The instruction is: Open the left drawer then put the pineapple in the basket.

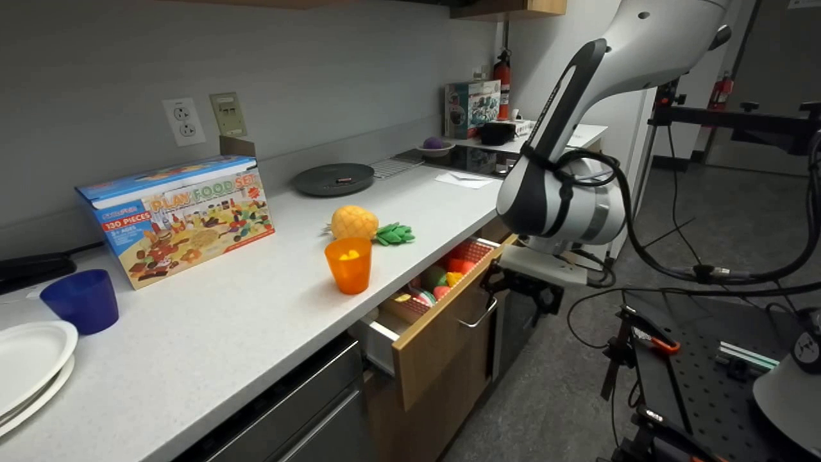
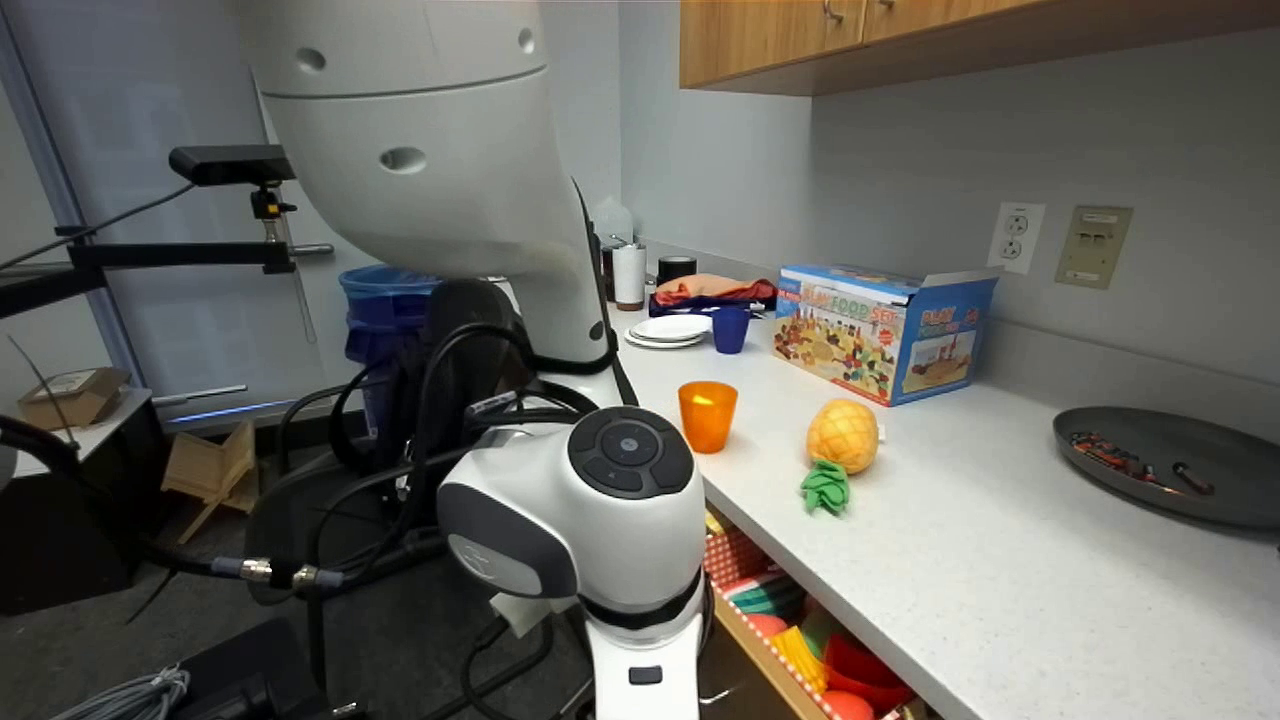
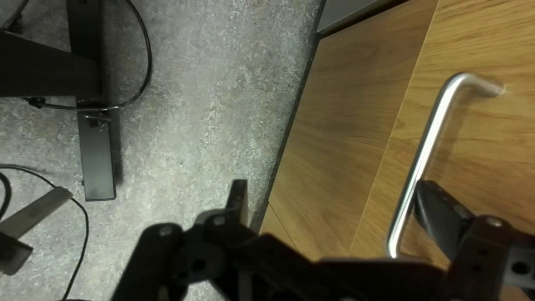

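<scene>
Under the counter (image 1: 269, 314) the drawer (image 1: 436, 350) stands partly open, the gripper (image 3: 332, 188) at its front, jaws wide apart, nothing clamped. Inside, a basket (image 2: 735, 556) of toy food (image 2: 800, 655) is partly hidden. The pineapple (image 1: 354, 223) lies on the counter, well apart from the gripper. Behind the handle (image 3: 424, 152) sits one finger (image 3: 443, 215), contact unclear.

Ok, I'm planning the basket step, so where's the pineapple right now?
In an exterior view, the pineapple lies on the countertop, right of the orange cup and left of the dark pan.
</scene>
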`<act>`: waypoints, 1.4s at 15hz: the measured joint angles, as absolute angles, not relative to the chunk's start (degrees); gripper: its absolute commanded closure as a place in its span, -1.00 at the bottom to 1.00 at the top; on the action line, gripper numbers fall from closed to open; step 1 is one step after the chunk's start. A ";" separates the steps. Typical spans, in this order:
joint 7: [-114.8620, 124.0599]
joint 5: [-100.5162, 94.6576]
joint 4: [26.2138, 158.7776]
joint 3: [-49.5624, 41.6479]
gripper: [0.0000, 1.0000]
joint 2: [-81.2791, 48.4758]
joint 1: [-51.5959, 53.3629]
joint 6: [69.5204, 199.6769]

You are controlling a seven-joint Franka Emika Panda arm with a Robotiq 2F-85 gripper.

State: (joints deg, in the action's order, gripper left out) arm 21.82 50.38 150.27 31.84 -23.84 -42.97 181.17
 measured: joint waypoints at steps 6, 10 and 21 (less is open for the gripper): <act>21.57 56.41 157.46 39.81 -1.00 -20.07 -49.68 181.28; 16.01 64.44 157.45 40.38 -1.00 -19.72 -49.04 181.20; -9.33 89.03 157.16 41.24 -1.00 -19.34 -45.94 184.49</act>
State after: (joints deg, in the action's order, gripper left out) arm -9.33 89.03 157.16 41.24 -19.34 -45.94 184.49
